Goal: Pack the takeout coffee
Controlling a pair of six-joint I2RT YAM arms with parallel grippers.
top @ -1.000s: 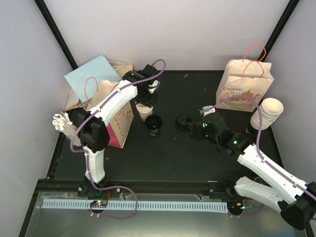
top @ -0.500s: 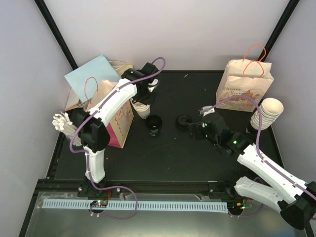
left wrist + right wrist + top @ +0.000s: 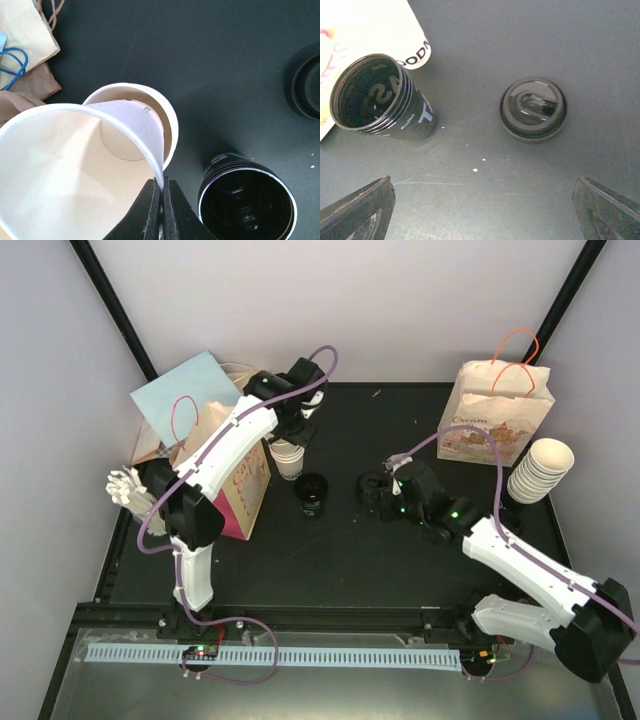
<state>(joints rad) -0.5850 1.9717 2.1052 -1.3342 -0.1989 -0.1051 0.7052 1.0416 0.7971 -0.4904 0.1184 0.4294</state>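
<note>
Black tabletop (image 3: 340, 540), pale walls all round, so anything light-coloured shows up nicely. Left pincer (image 3: 161, 187) is seen clamped tight on the rim of a white paper cup (image 3: 65, 175), one finger inside the wall and one outside, basically no gap left. That cup is held tilted over a second white cup (image 3: 167, 120) standing on the table. Its base looks to be sitting in or just above the mouth of the lower one, but which of the two can't be told from the wrist shot. Just beside them a black cup (image 3: 247, 200) is stood upright with its mouth open, nothing on top. Beneath that arm a brown and pink paper bag (image 3: 248, 490) is propped near the table's left edge, with a light blue sheet (image 3: 185, 390) sticking out above it.

Right pincer (image 3: 480, 215) is spread wide and nothing is gripped. It's hung low over the middle of the table, and the black lid (image 3: 533, 110) is found lying flat just ahead of the open fingers, untouched, a little apart from the black cup. Further out, a printed paper bag (image 3: 495, 425) with orange handles is stood at the back right, and a stack of paper cups (image 3: 540, 470) is leaned near the right edge beside it.
</note>
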